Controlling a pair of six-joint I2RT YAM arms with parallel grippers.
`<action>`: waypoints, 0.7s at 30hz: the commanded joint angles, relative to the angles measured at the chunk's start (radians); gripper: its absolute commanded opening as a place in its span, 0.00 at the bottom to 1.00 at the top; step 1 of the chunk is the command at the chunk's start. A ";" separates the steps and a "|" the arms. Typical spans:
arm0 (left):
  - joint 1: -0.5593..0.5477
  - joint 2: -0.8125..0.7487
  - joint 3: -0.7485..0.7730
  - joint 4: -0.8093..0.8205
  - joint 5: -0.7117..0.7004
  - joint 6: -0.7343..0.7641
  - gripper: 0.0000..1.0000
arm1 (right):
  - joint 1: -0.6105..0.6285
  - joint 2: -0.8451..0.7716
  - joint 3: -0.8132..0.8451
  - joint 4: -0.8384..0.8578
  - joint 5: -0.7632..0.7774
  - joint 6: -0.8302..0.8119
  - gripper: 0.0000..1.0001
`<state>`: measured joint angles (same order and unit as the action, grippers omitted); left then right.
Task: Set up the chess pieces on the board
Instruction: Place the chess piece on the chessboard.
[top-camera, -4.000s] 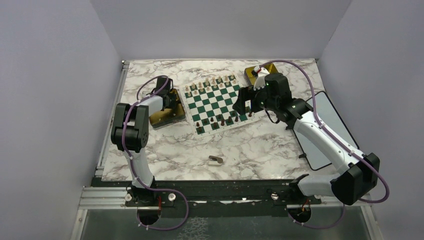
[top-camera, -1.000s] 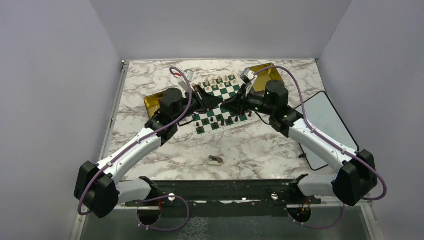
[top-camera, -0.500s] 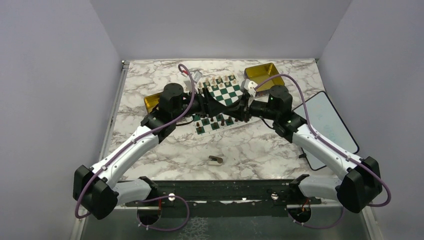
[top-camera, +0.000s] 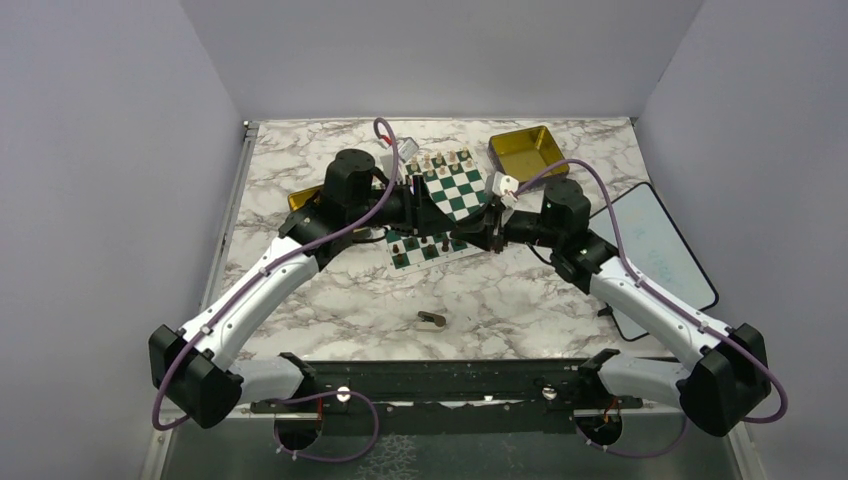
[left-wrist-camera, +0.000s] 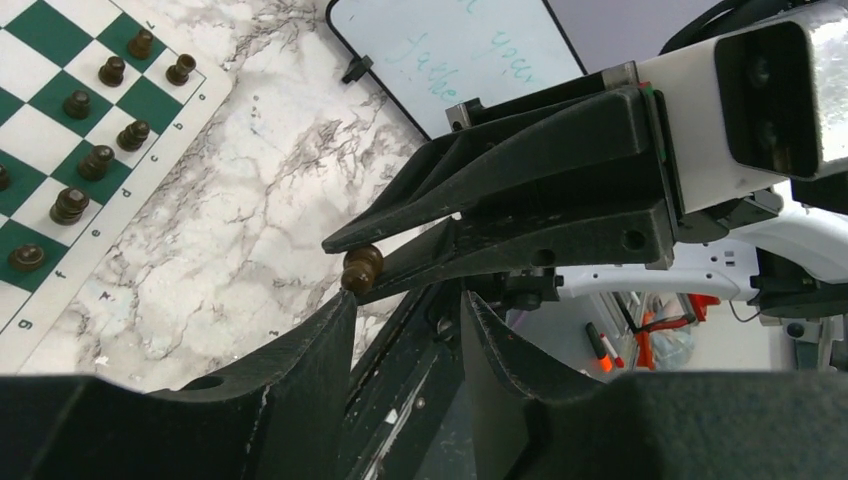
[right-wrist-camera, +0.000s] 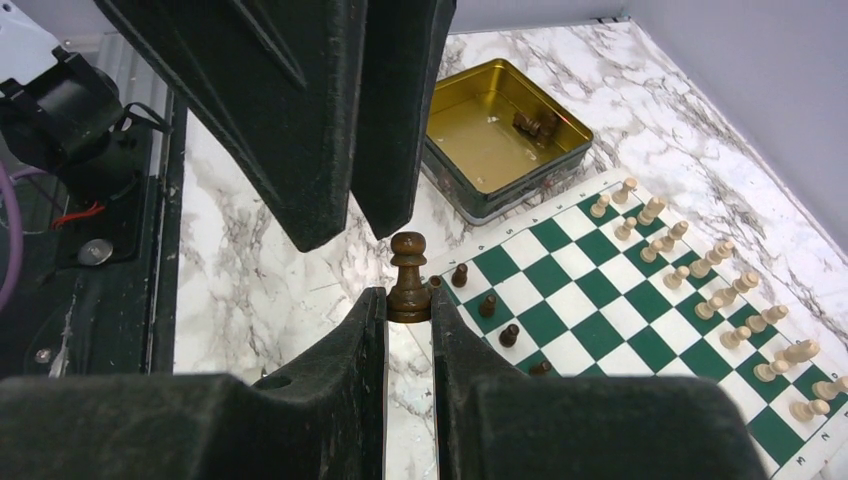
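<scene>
In mid-frame over the board (top-camera: 455, 190), the right pincer (right-wrist-camera: 405, 300) is clamped on 1 dark pawn (right-wrist-camera: 407, 262); the left pincer (left-wrist-camera: 407, 300) stands parted beside it, holding nothing.

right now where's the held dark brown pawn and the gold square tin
dark brown wooden pawn (right-wrist-camera: 408, 288): right wrist view, its stem
gold square metal tin (right-wrist-camera: 470, 130): right wrist view, inner floor

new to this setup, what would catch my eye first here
At the near side of the board, the right gripper pinches a dark pawn by its base, tip to tip with the open left gripper. Cream pieces line the board's far edge, and a gold tin sits beside it.
</scene>
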<state>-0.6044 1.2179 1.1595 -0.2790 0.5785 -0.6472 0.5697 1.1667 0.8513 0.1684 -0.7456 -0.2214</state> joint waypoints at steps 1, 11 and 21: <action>-0.005 0.023 0.089 -0.127 -0.013 0.077 0.44 | 0.002 -0.034 -0.021 0.042 -0.028 -0.014 0.04; -0.005 0.074 0.119 -0.129 0.000 0.061 0.39 | 0.002 -0.038 -0.029 0.058 -0.038 -0.012 0.04; -0.004 0.097 0.124 -0.125 -0.008 0.076 0.26 | 0.003 -0.029 -0.027 0.060 -0.048 -0.016 0.04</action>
<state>-0.6044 1.2980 1.2491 -0.4030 0.5758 -0.5922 0.5697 1.1488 0.8303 0.1909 -0.7624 -0.2256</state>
